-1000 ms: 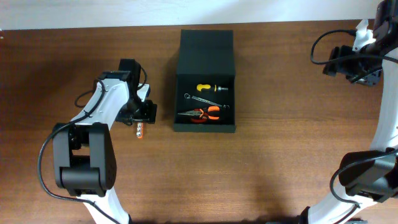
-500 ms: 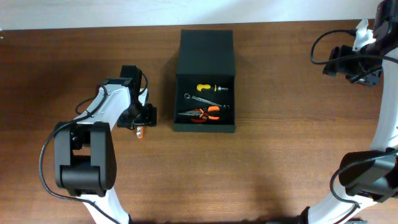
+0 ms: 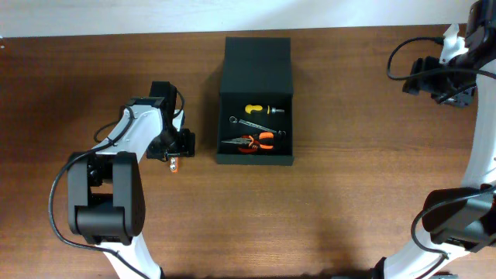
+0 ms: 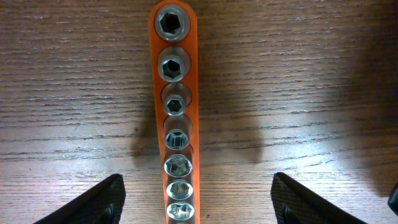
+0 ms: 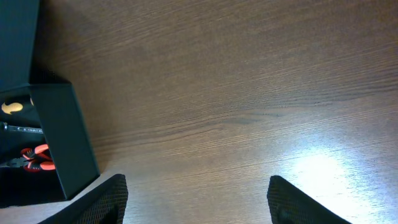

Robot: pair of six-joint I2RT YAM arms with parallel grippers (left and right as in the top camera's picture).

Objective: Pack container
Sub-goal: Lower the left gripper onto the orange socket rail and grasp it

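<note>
The dark container point(image 3: 256, 160) stands open at mid-table, its flap lid point(image 3: 256, 63) laid back. Inside lie a yellow-handled screwdriver point(image 3: 259, 110), a wrench point(image 3: 256, 124) and orange pliers point(image 3: 253, 142). An orange socket rail point(image 4: 176, 112) with several sockets lies on the wood left of the container. My left gripper point(image 3: 176, 147) hovers over it, open, its fingers point(image 4: 102, 202) on either side of the rail's near end, apart from it. My right gripper point(image 5: 198, 200) is open and empty over bare table at the far right point(image 3: 435, 80); the container's corner point(image 5: 62, 137) shows in its view.
The rail's tip point(image 3: 173, 163) pokes out below the left gripper, a short gap from the container's left wall. Bare wooden table surrounds the box. Both arm bases stand at the near edge, left point(image 3: 105, 209) and right point(image 3: 457, 221).
My left arm has shifted slightly toward the near side, settling over the socket rail, then stayed still. The right arm and the container's contents are unchanged.
</note>
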